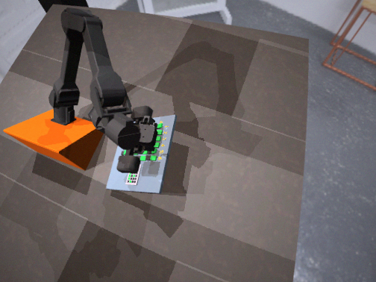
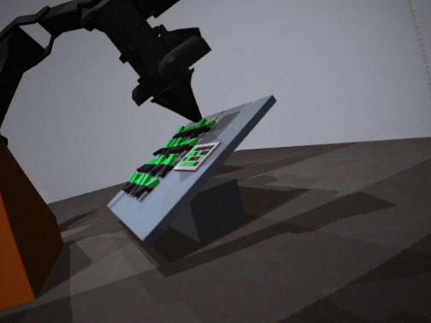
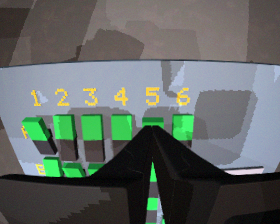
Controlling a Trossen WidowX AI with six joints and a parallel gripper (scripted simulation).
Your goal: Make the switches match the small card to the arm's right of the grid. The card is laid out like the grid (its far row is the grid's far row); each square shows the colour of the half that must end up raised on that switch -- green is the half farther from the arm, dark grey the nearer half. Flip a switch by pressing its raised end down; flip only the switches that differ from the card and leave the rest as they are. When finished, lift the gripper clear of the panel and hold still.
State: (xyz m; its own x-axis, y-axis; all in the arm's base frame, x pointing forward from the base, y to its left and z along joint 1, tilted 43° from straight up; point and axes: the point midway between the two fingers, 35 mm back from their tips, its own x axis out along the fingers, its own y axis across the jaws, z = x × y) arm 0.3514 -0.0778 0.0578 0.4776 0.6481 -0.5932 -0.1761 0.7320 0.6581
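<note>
The hand (image 2: 198, 120) (image 3: 151, 132) is pressed together, its tip at the switch under yellow number 5 (image 3: 152, 96), mid-frame in the wrist view.

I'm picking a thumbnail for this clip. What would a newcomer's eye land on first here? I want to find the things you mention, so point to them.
Probably the bright orange wedge-shaped base (image 1: 27, 133) (image 2: 8, 234) under the arm's foot. Next, the tilted pale-blue panel (image 1: 116, 182) (image 2: 141, 221) (image 3: 225, 75) beside it, its green-and-dark switches in rows. Over it leans the black arm (image 1: 106, 68) (image 2: 124, 29), its gripper (image 2: 198, 120) (image 3: 151, 132) pointing down at the far row.
</note>
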